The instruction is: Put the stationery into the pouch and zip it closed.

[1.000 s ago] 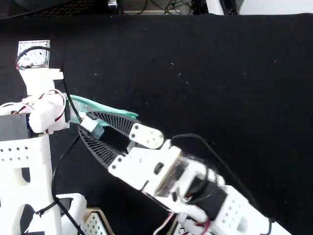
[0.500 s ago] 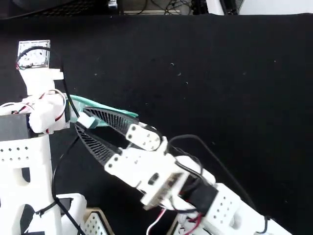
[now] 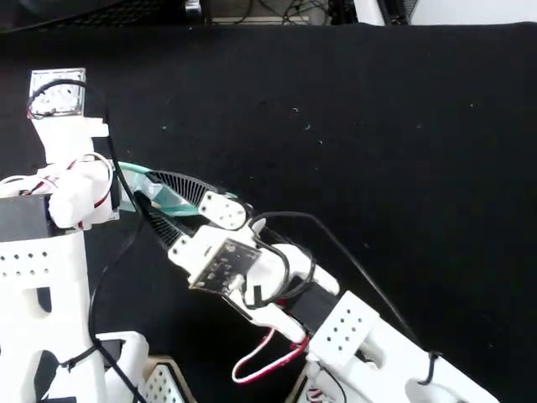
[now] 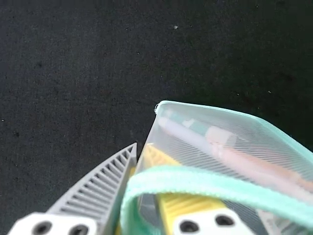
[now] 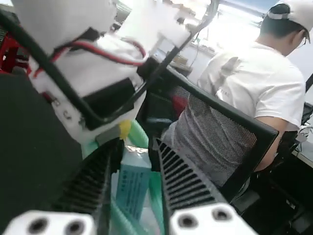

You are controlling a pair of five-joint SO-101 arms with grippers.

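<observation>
A see-through mesh pouch (image 4: 230, 142) with a teal zip edge (image 4: 205, 183) holds pens (image 4: 244, 159). My left gripper (image 4: 142, 149) is shut on the pouch's rim, with the grey finger (image 4: 98, 191) outside and the yellow finger (image 4: 181, 203) inside. In the high view the pouch (image 3: 132, 173) hangs beside the left arm (image 3: 75, 189). My right gripper (image 3: 144, 190) is at the pouch's mouth, shut on a light blue box (image 3: 168, 200). The right wrist view shows that box (image 5: 132, 186) between the black ribbed fingers (image 5: 181, 186), with the teal edge (image 5: 155, 193) just behind it.
A black cloth covers the table (image 3: 377, 143), with free room across the middle and right. The left arm's white base (image 3: 42, 285) stands at the left edge, and a small square board (image 3: 57, 92) lies behind it. Cables (image 3: 268, 361) trail from the right arm.
My right gripper has rolled its wrist and carried the light blue box down and inward to the pouch's mouth. The left arm and the pouch have stayed put.
</observation>
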